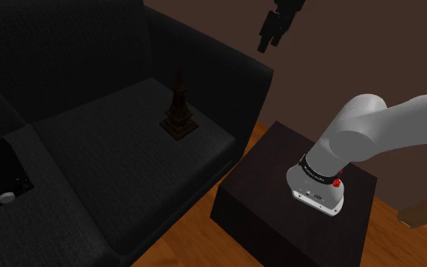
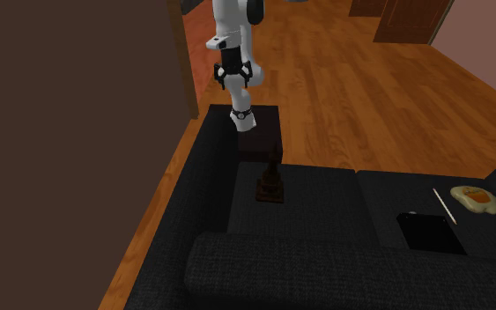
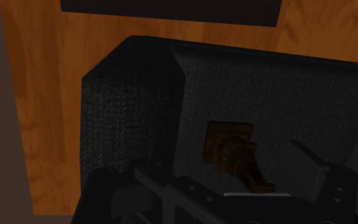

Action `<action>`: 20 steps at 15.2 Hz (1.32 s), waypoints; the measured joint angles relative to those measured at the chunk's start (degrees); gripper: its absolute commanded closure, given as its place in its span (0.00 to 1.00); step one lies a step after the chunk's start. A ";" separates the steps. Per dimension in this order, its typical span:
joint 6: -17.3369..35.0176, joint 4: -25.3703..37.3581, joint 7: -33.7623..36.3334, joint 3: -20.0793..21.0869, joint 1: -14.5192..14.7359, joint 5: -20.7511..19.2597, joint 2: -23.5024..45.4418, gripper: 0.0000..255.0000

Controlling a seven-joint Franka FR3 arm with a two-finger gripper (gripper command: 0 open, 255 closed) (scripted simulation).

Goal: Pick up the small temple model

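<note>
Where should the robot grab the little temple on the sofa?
Probably its narrow middle tower, coming straight down from above: the temple model stands upright on the sofa cushion, tapering upward from a wide square base that looks too broad to clasp.

A home's living room: black fabric sofa (image 2: 325,264); wooden plank floor (image 2: 343,79).

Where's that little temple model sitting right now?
The temple model stands upright on the seat of the dark sofa, near the armrest beside the robot's stand; in the shoulder view the hand hangs above it, to the right.
</note>
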 measured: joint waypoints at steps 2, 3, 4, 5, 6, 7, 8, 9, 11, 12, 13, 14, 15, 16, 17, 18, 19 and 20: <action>0.12 0.70 0.22 0.32 0.19 0.12 1.20 0.00; 0.65 1.44 0.56 0.84 0.49 0.32 3.12 0.00; 1.13 2.67 0.88 1.35 0.80 0.47 5.60 0.00; 1.46 3.78 1.24 1.89 1.11 0.62 7.91 0.00; 1.65 5.10 1.89 2.70 1.52 0.89 10.25 0.00; 1.87 7.01 2.12 3.13 1.75 0.92 13.21 0.00; 2.22 8.71 2.58 3.74 2.05 1.01 16.17 0.00; 2.48 10.44 3.04 4.34 2.35 1.08 19.05 0.00; 2.52 13.63 3.79 5.34 2.83 1.02 24.09 0.00; 2.21 15.27 4.33 5.92 3.14 1.01 26.34 0.00; 1.92 17.73 4.60 6.30 3.30 0.83 29.38 0.00; 1.65 19.82 5.07 6.79 3.56 0.70 32.15 0.00; 1.74 21.57 5.52 7.27 3.83 0.54 34.87 0.00; 1.40 23.20 5.73 7.58 4.01 0.33 37.15 0.00; 0.87 25.67 6.46 8.16 4.41 0.16 39.96 0.00; 0.46 28.09 7.14 8.68 4.81 -0.09 42.89 0.00; 0.25 29.92 7.67 9.11 5.17 -0.32 45.45 0.00; -0.20 31.67 7.94 9.38 5.43 -0.58 47.72 0.00</action>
